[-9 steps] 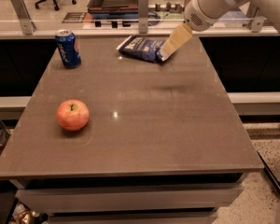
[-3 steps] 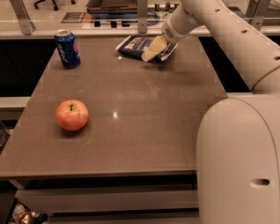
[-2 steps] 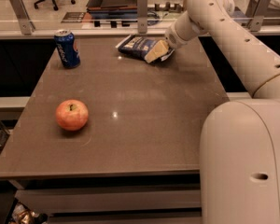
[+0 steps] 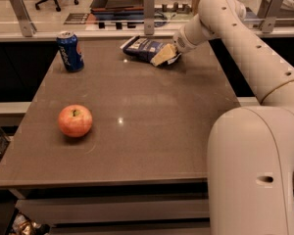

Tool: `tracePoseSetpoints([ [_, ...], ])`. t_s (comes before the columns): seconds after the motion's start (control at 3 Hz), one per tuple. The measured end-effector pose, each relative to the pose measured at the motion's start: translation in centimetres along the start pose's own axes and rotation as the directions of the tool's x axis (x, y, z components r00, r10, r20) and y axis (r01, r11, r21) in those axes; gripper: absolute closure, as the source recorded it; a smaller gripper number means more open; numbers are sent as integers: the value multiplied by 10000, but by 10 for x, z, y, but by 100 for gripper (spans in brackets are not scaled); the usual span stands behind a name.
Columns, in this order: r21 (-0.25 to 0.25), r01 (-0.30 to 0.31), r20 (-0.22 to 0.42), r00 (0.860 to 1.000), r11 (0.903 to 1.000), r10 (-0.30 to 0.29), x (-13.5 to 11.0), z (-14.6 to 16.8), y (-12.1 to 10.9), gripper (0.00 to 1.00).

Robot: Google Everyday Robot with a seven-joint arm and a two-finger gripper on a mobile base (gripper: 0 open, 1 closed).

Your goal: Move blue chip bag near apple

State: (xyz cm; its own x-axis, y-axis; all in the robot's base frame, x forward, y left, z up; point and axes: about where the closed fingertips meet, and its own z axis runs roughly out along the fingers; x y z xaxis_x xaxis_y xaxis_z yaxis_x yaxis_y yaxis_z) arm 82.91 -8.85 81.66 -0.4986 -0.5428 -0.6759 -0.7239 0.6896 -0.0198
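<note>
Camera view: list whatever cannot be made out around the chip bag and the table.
- Crinkly dark navy chip bag: its right end is covered by the tan gripper, which sits on it at the table's far side. Whether the bag is gripped cannot be told.
- Brown table: its near right corner is hidden behind the robot's white arm.
- The arm itself is cut off by the right and bottom edges.

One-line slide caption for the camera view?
End effector at the blue chip bag; the apple sits well apart, nearer the camera.
</note>
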Motion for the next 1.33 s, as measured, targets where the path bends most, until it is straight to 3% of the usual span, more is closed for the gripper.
tracePoseSetpoints([
  [0.33, 0, 0, -1, 10000, 10000, 0, -3, -3, 0, 87],
  [0.67, -1, 1, -2, 10000, 10000, -1, -3, -4, 0, 100],
  [1.33, -1, 2, -3, 10000, 10000, -2, -5, -5, 0, 100],
])
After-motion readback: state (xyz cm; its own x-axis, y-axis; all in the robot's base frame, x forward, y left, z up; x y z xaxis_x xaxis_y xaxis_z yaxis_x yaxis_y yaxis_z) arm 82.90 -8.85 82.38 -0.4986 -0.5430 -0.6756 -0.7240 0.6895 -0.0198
